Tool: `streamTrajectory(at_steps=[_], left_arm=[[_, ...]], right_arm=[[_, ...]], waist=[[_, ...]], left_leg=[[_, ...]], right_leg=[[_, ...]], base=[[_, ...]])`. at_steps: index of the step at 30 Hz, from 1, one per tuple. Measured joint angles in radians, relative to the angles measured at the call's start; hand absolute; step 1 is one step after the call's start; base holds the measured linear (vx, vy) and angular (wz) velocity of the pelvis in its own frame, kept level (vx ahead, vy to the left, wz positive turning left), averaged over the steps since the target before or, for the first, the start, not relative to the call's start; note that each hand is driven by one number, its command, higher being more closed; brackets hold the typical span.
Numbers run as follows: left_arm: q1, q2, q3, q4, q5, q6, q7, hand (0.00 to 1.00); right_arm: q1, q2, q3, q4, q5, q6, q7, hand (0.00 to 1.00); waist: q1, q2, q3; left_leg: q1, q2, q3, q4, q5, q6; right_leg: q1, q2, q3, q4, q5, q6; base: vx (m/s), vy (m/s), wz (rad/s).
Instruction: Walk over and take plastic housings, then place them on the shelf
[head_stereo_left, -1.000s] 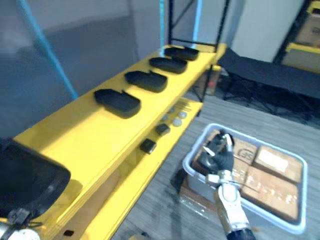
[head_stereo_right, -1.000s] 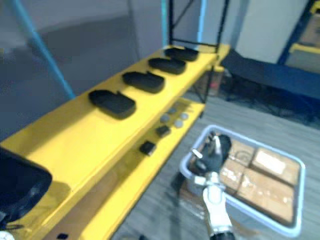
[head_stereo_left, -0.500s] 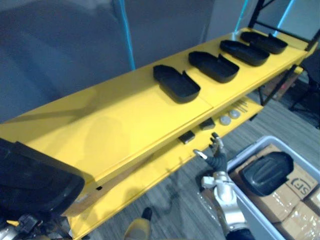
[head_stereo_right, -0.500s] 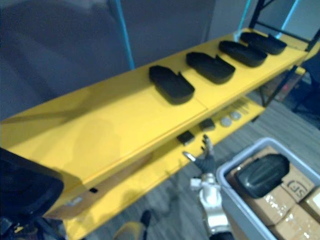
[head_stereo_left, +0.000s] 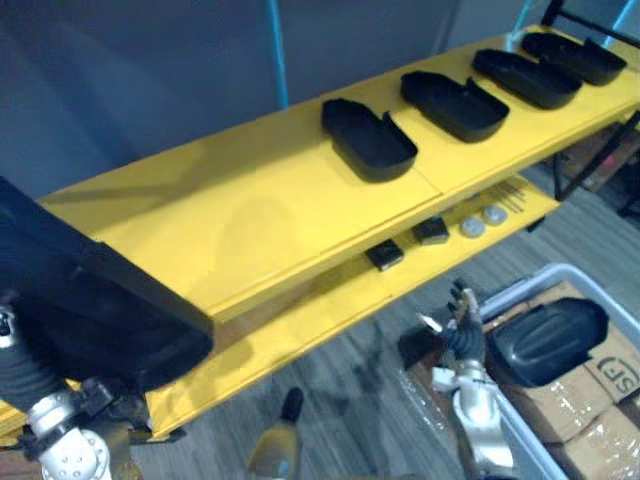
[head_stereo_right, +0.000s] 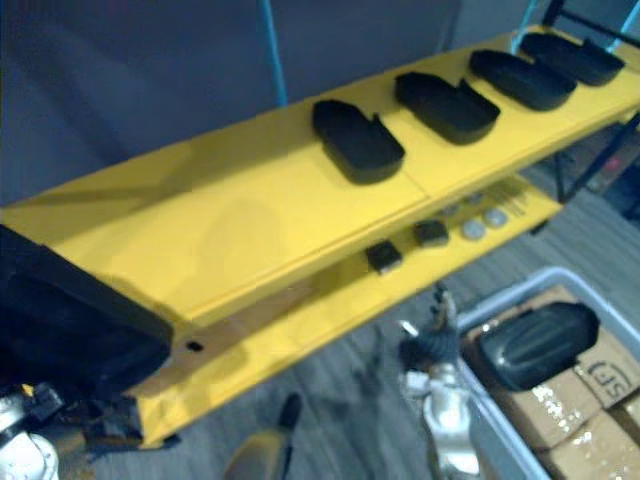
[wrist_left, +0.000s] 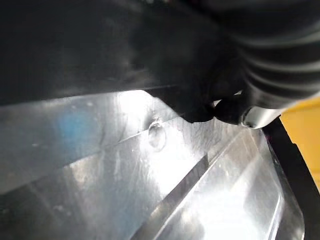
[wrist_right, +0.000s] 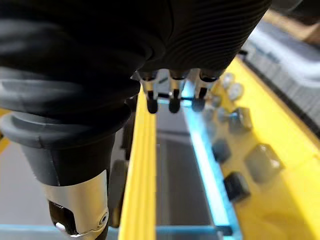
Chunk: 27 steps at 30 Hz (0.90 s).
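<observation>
Left eye view shows the left hand (head_stereo_left: 25, 375) at the near end of the yellow shelf (head_stereo_left: 230, 220). Its ribbed cover sits under a large black plastic housing (head_stereo_left: 100, 310) that it carries just off the shelf's front edge. The fingers are hidden behind that housing, so I cannot tell how they grip it. The right hand (head_stereo_left: 462, 325) hangs lower, in front of the shelf's bottom board, with its fingers straight, loosely apart and holding nothing. Just beside it, away from the shelf, stands a grey bin (head_stereo_left: 520, 290). In the bin another black housing (head_stereo_left: 545, 340) lies on cardboard boxes (head_stereo_left: 612, 378). Four housings already sit in a row along the shelf's top board: the nearest housing (head_stereo_left: 368, 138), a second housing (head_stereo_left: 455, 105), a third housing (head_stereo_left: 527, 78) and the farthest housing (head_stereo_left: 587, 58). The near half of that board is bare. On the bottom board lie four small dark blocks (head_stereo_left: 385, 256) and some round silver pieces (head_stereo_left: 472, 227). The task looks well advanced but unfinished. The carried housing has yet to be set down on the bare stretch next to the row, and the one in the bin remains to be fetched.
</observation>
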Motion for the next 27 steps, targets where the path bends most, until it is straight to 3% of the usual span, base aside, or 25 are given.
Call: streamTrajectory(at_steps=[2, 4, 6, 7, 9, 10, 11, 12, 14, 15, 17, 18, 20, 21, 22, 24, 27], left_arm=[[-0.003, 0.002, 0.004, -0.014, 0.000, -0.008, 0.000, 1.00], [-0.009, 0.009, 0.019, -0.047, 0.000, -0.025, -0.026, 1.00], [-0.026, 0.020, 0.037, -0.087, 0.000, -0.031, -0.050, 1.00], [-0.044, 0.035, 0.034, -0.108, 0.000, -0.044, -0.068, 1.00], [-0.075, 0.059, 0.024, -0.108, 0.004, -0.041, -0.081, 1.00], [-0.093, 0.101, 0.023, -0.113, 0.009, -0.041, -0.078, 1.00], [-0.103, 0.115, 0.021, -0.113, 0.012, -0.040, -0.076, 1.00], [-0.124, 0.131, 0.015, -0.112, 0.021, -0.034, -0.063, 1.00], [-0.176, 0.136, 0.011, -0.103, 0.050, -0.019, -0.035, 1.00], [-0.197, 0.146, 0.008, -0.093, 0.051, -0.014, -0.031, 1.00], [-0.266, 0.179, -0.010, -0.047, 0.048, 0.004, -0.014, 1.00], [-0.298, 0.184, -0.021, -0.011, 0.048, 0.010, 0.001, 1.00], [-0.309, 0.181, -0.046, 0.022, 0.038, 0.012, 0.010, 1.00], [-0.295, 0.165, -0.048, 0.022, 0.038, 0.009, 0.009, 1.00], [-0.270, 0.110, -0.062, 0.018, 0.039, 0.009, 0.008, 1.00], [-0.237, 0.073, -0.086, 0.010, 0.040, 0.008, -0.002, 1.00], [-0.218, 0.071, -0.092, -0.031, 0.042, 0.000, -0.015, 1.00]], right_arm=[[0.005, 0.001, -0.001, -0.002, 0.001, -0.002, 0.009, 0.00], [0.003, 0.013, -0.001, -0.006, 0.001, -0.025, 0.004, 0.00], [0.004, 0.031, -0.001, -0.026, 0.001, -0.036, -0.013, 0.00], [0.003, 0.026, -0.006, -0.051, -0.009, -0.043, -0.032, 0.00], [-0.006, 0.026, -0.007, -0.066, -0.016, -0.045, -0.045, 0.00], [-0.026, 0.033, -0.009, -0.073, -0.018, -0.055, -0.055, 0.00], [-0.031, 0.039, -0.014, -0.073, -0.020, -0.064, -0.057, 0.00], [-0.044, 0.044, -0.025, -0.074, -0.029, -0.074, -0.057, 0.00], [-0.069, 0.043, -0.052, -0.085, -0.053, -0.088, -0.057, 0.00], [-0.071, 0.041, -0.062, -0.089, -0.057, -0.090, -0.057, 0.00], [-0.068, 0.036, -0.094, -0.101, -0.056, -0.107, -0.058, 0.00], [-0.068, 0.029, -0.112, -0.112, -0.062, -0.108, -0.059, 0.00], [-0.064, 0.015, -0.136, -0.144, -0.067, -0.112, -0.059, 0.00], [-0.075, -0.009, -0.138, -0.154, -0.064, -0.115, -0.057, 0.00], [-0.096, -0.058, -0.138, -0.151, -0.064, -0.115, -0.058, 0.00], [-0.114, -0.106, -0.139, -0.151, -0.062, -0.114, -0.059, 0.00], [-0.152, -0.127, -0.140, -0.160, -0.053, -0.114, -0.060, 0.00]], waist=[[-0.002, -0.002, -0.001], [0.002, -0.029, 0.003], [0.002, -0.074, -0.004], [0.000, -0.092, -0.004], [-0.014, -0.094, -0.016], [-0.026, -0.095, -0.016], [-0.031, -0.094, -0.015], [-0.041, -0.092, -0.014], [-0.057, -0.078, -0.011], [-0.061, -0.076, -0.011], [-0.076, -0.076, -0.012], [-0.079, -0.078, -0.014], [-0.081, -0.100, -0.027], [-0.075, -0.112, -0.038], [-0.074, -0.060, -0.047], [-0.073, -0.009, -0.072], [-0.071, 0.019, -0.096]], left_leg=[[-0.002, 0.002, 0.006, -0.004, 0.000, 0.000], [-0.012, -0.012, 0.011, -0.001, -0.003, 0.004], [-0.042, -0.049, 0.053, 0.048, -0.035, 0.043], [-0.039, -0.064, 0.088, 0.086, -0.082, 0.052], [-0.027, -0.066, 0.073, 0.100, -0.095, 0.059], [0.008, -0.061, 0.065, 0.090, -0.120, 0.084], [0.022, -0.055, 0.062, 0.082, -0.127, 0.092], [0.054, -0.050, 0.061, 0.075, -0.140, 0.108], [0.101, -0.029, 0.061, 0.059, -0.149, 0.102], [0.105, -0.025, 0.058, 0.057, -0.151, 0.099], [0.103, -0.020, 0.031, 0.053, -0.157, 0.090], [0.104, -0.021, 0.020, 0.050, -0.163, 0.081], [0.104, -0.040, -0.006, 0.051, -0.177, 0.060], [0.105, -0.053, -0.008, 0.053, -0.190, 0.042], [0.095, -0.017, 0.005, 0.065, -0.197, 0.031], [0.110, 0.021, 0.009, 0.052, -0.202, 0.020], [0.151, 0.051, 0.024, 0.022, -0.203, 0.006]], right_leg=[[0.000, -0.004, -0.001, -0.004, -0.006, -0.004], [-0.004, -0.017, 0.001, -0.006, -0.020, -0.019], [0.001, -0.043, 0.002, -0.018, -0.042, -0.074], [-0.004, -0.062, 0.014, 0.075, 0.005, -0.120], [-0.123, -0.093, 0.086, 0.303, 0.092, -0.158], [-0.208, -0.111, 0.142, 0.475, 0.233, -0.165], [-0.236, -0.121, 0.157, 0.527, 0.273, -0.157], [-0.284, -0.128, 0.178, 0.598, 0.176, -0.137], [-0.322, -0.088, 0.172, 0.508, 0.091, -0.126], [-0.327, -0.072, 0.174, 0.449, 0.081, -0.119], [-0.341, -0.019, 0.224, 0.269, 0.083, -0.112], [-0.343, 0.009, 0.278, 0.177, 0.100, -0.083], [-0.316, 0.008, 0.268, 0.085, 0.173, -0.073], [-0.282, 0.000, 0.241, 0.028, 0.180, -0.011], [-0.244, 0.035, 0.211, -0.036, 0.204, -0.025], [-0.193, 0.077, 0.181, -0.103, 0.226, -0.043], [-0.147, 0.111, 0.166, -0.137, 0.229, -0.047]], base=[[-0.02, 0.030, 0.01], [0.06, 0.054, 0.14], [0.19, 0.055, 0.25], [0.21, 0.110, 0.26], [0.10, 0.252, 0.27], [0.03, 0.291, 0.12], [0.02, 0.278, 0.04], [-0.02, 0.167, -0.01], [-0.01, 0.131, 0.01], [0.10, 0.055, 0.21], [0.16, -0.037, 0.40], [0.16, -0.133, 0.52], [0.16, -0.208, 0.45], [0.16, -0.276, 0.27], [0.16, -0.277, 0.22], [0.15, -0.210, 0.19], [0.12, -0.116, 0.05]])
